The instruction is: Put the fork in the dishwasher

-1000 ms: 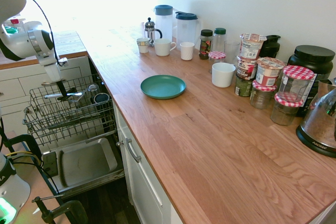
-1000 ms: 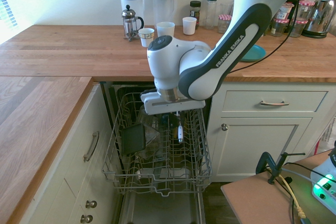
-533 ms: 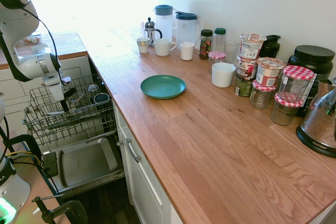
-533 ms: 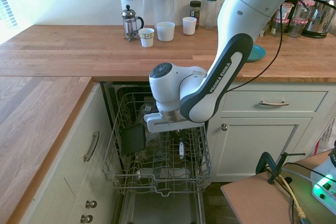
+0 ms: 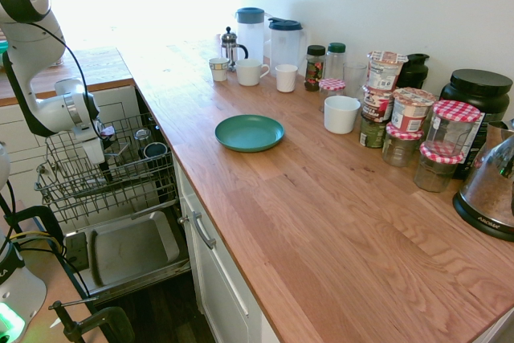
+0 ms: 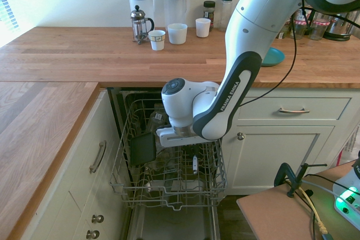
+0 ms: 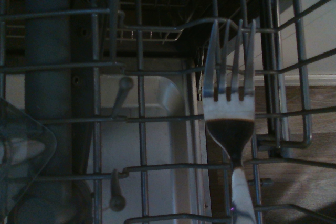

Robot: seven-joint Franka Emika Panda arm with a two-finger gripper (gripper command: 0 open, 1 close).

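- Right now, we have the pincer (image 6: 193, 151) closed on the fork (image 7: 230, 108), down at the upper rack (image 6: 177, 203) of the open dishwasher (image 5: 136, 247)!
- Up close, we get the fork's four tines and dark-looking neck over the grey wires; whether it touches them, we cannot tell.
- Over in the second exterior view, we catch the fork's pale handle below the arm (image 6: 230, 94), with a dark rectangular dish (image 6: 143, 149) to the left in the rack.
- Below, we spot a wide metal tray (image 5: 132, 245) on the lowered door.
- Across to the first exterior view, we find a green plate (image 5: 250, 132) on the wooden table (image 5: 321, 222), right of the dishwasher.
- Beyond the plate, we see a French press (image 5: 231, 49) near two blue-lidded pitchers (image 5: 250, 34), and at the far right a kettle (image 5: 491, 186).
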